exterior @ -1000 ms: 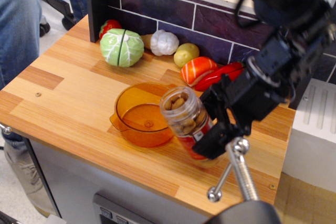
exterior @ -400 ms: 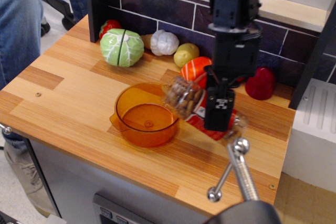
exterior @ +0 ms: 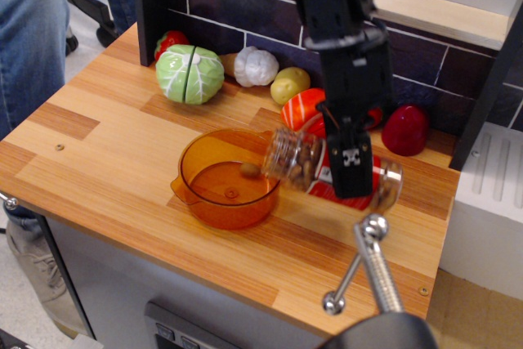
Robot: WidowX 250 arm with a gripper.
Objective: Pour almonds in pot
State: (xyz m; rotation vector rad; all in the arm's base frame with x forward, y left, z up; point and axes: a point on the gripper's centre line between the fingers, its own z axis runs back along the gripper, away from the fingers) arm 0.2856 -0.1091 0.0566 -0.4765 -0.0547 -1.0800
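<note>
Tipped further over than a moment ago, now lying almost flat on its side: the clear jar, mouth turned toward the pot. Moved up and to the left too, the black arm above it. One almond out already, seen at the far inside of the pot, just by the jar's mouth.

Clamped tight on the jar's middle, over the red-and-white label: the black pincer. Reaches down from above on the black arm.

Packed near the jar's open end, just to the right of the pot's rim: the almonds. Cannot tell if the jar's mouth touches the rim or hangs just over it.

Sits upright on the wooden bench, see-through orange, with a small handle on its left side.

Lined up behind the pot, along the dark tiled wall: a green cabbage, a red tomato partly hidden behind the cabbage, a white garlic, a yellow lemon, and an orange-and-white salmon piece partly behind the arm. Further right of the pot, beside the arm, a red pepper.

Down in front, right of the pot, a shiny metal rod with a ball end.
</note>
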